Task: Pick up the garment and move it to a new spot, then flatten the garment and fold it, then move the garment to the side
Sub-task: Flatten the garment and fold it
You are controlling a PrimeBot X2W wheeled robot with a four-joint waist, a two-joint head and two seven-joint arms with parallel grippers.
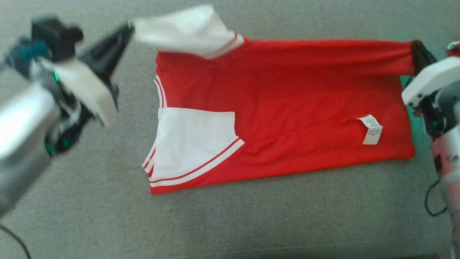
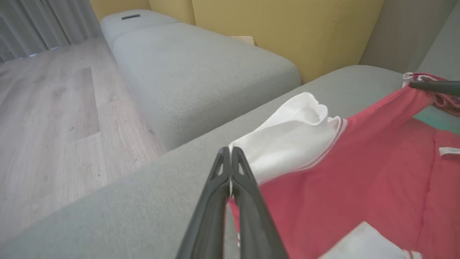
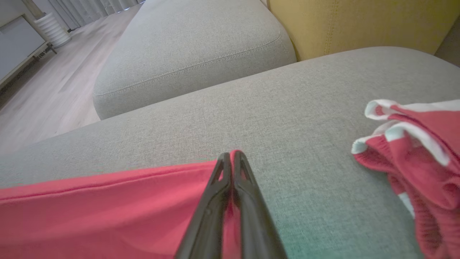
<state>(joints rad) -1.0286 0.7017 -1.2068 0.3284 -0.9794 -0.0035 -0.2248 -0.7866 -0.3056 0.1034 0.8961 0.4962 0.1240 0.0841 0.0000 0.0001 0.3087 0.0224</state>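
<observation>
The garment is a red T-shirt with white sleeves and a white care label, spread inside out on the grey sofa cushion. My left gripper is shut on the upper white sleeve and holds it lifted above the cushion, as the left wrist view shows. At the far right my right gripper is shut on the red hem corner, raised and pulled taut. The edge between both grips is raised above the cushion while the lower half lies flat.
A second red-and-white garment lies crumpled on the cushion to the right of my right gripper. Another grey cushion and a yellow backrest stand beyond. Wooden floor lies past the cushion edge.
</observation>
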